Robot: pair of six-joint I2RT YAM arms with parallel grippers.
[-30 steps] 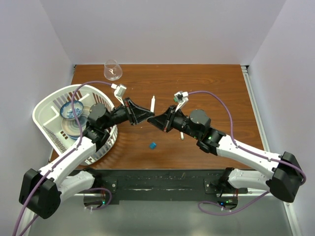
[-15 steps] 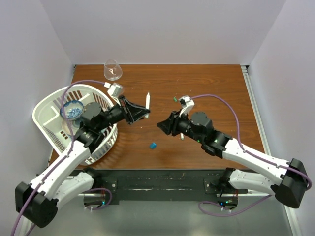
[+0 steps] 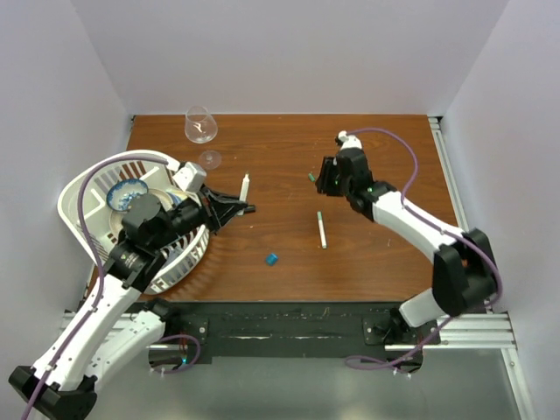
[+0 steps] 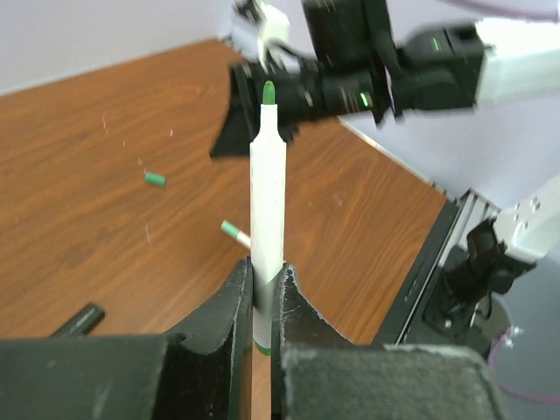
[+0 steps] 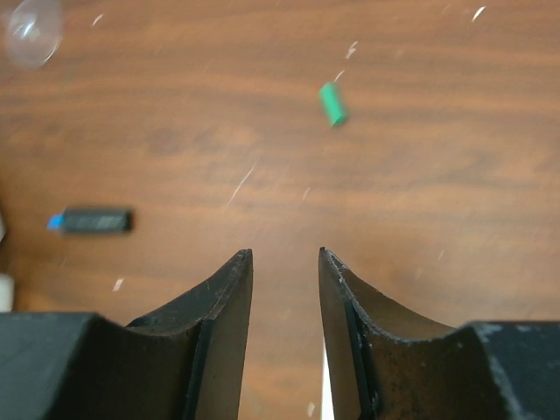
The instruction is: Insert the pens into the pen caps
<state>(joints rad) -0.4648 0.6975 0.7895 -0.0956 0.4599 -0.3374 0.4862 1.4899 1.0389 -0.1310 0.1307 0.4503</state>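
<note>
Left wrist view: left gripper (image 4: 262, 278) clamped on white pen (image 4: 267, 192), which stands upright between its jaws.
Right wrist view: right gripper (image 5: 284, 262) spread; green cap (image 5: 332, 103) ahead of its jaws, apart.

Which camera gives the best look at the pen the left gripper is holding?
Left wrist: the pen stands large and upright, clamped in the left gripper, green tip showing. Top external shows the pen only as a small white stick. Right wrist doesn't clearly show it.
</note>
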